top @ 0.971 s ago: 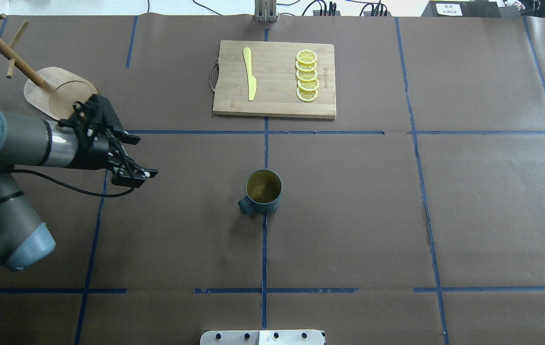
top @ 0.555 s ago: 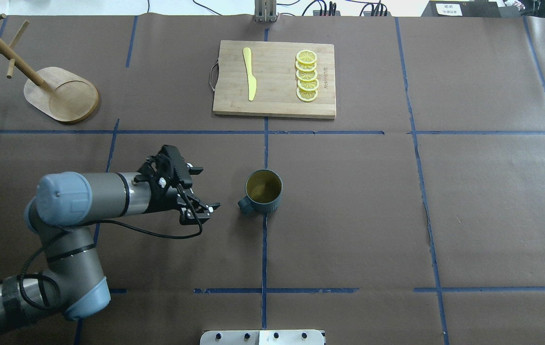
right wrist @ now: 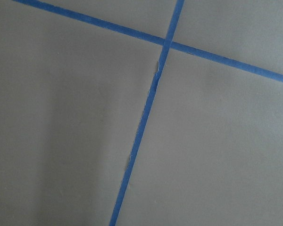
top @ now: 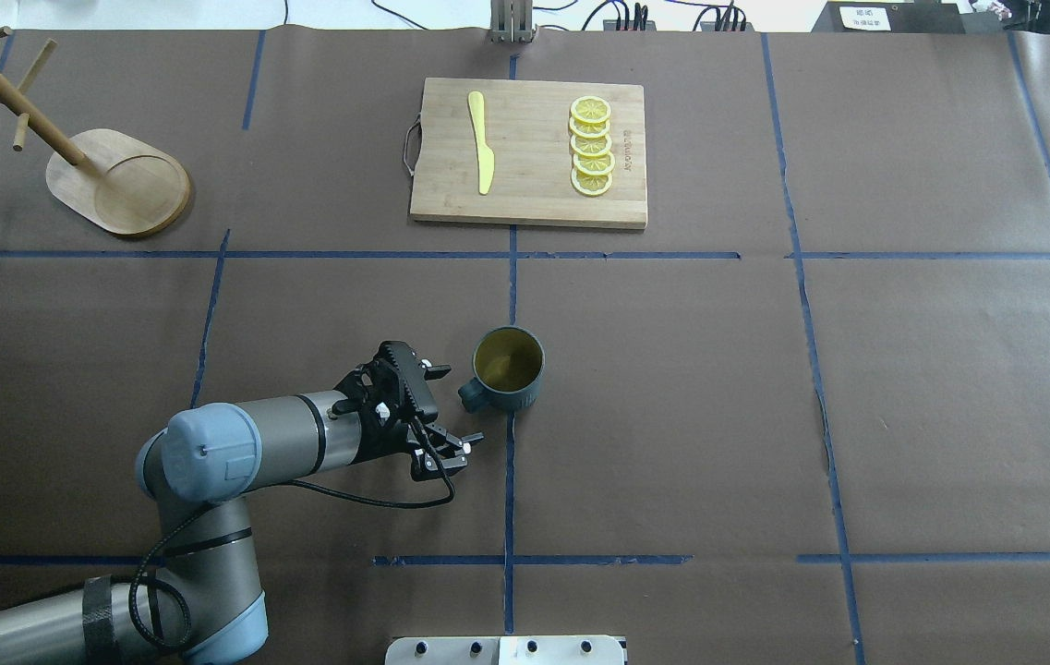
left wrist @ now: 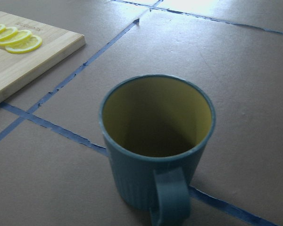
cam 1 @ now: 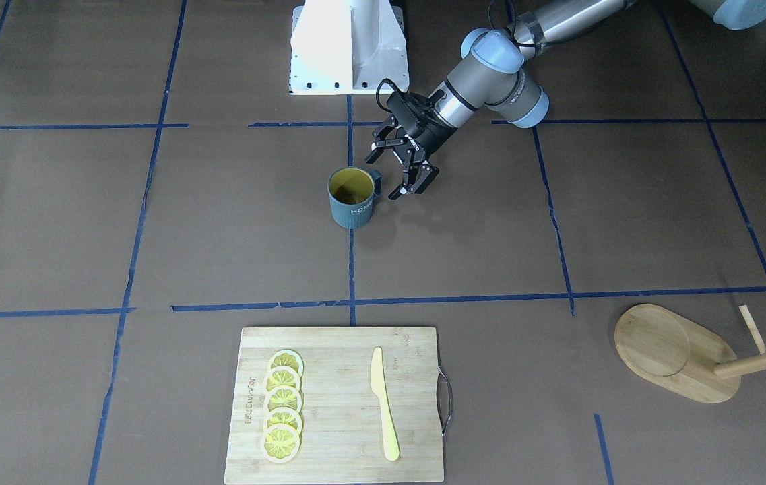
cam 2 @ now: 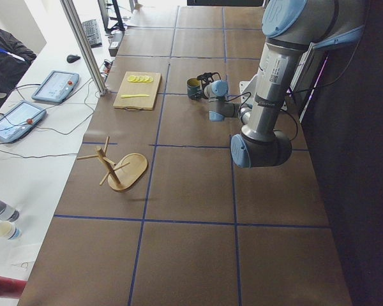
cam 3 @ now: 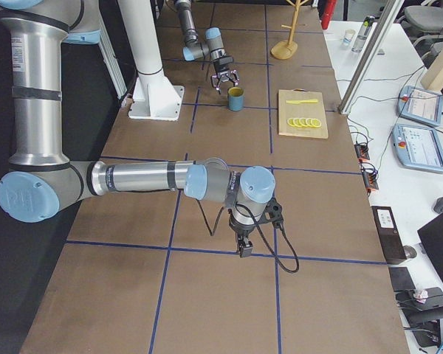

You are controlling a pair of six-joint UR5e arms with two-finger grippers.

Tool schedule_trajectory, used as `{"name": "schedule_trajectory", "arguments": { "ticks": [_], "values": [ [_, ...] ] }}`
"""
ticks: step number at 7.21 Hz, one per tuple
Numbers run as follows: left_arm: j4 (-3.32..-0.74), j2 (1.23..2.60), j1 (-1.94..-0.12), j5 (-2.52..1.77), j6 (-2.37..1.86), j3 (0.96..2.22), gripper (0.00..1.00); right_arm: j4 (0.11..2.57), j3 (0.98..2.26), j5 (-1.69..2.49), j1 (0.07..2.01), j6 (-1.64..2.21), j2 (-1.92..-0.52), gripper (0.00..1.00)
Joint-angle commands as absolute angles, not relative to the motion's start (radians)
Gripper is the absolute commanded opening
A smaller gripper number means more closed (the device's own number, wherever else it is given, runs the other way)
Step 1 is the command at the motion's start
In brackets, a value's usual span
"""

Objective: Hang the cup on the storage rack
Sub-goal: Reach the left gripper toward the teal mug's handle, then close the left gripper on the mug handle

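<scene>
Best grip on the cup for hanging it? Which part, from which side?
Probably the handle, from the side it points to, with one finger on each side of it. The cup stands upright and empty with its mouth open. Its handle points at the open left hand. That hand is lined up with it, so take the handle.

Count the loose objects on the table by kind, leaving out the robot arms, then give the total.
cup: 1
rack: 1
board: 1
knife: 1
lemon slices: 5
Total: 9
</scene>
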State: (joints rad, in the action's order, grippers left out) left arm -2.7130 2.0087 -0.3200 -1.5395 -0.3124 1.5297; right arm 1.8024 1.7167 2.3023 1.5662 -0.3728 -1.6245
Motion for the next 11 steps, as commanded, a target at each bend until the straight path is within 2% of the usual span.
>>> {"name": "schedule_trajectory", "arguments": {
  "ticks": [1, 3, 4, 7, 8, 11],
  "values": [
    [-2.712, 2.042, -0.302, -1.471, -0.313, 1.511, 0.99, 1.802, 1.717, 2.303, 1.566, -0.373, -1.621, 1.0],
    [-2.712, 2.042, -0.302, -1.441, -0.316, 1.494, 0.93, 1.802, 1.717, 2.303, 1.566, -0.373, -1.623, 1.0],
    [-2.712, 2.042, -0.302, -1.439, -0.321, 1.488, 0.84, 1.802, 1.715, 2.301, 1.566, -0.374, -1.623, 1.0],
    [-2.711, 2.039, -0.296, -1.442, -0.38, 1.466, 0.21, 1.802, 1.715, 2.301, 1.566, -0.374, -1.623, 1.0],
    [-2.712, 2.036, -0.296, -1.442, -0.385, 1.465, 0.07, 1.802, 1.715, 2.301, 1.566, -0.374, -1.623, 1.0],
    [-2.762, 2.031, -0.298, -1.443, -0.502, 1.489, 0.03, 1.802, 1.715, 2.301, 1.566, -0.374, -1.618, 1.0]
  ]
}}
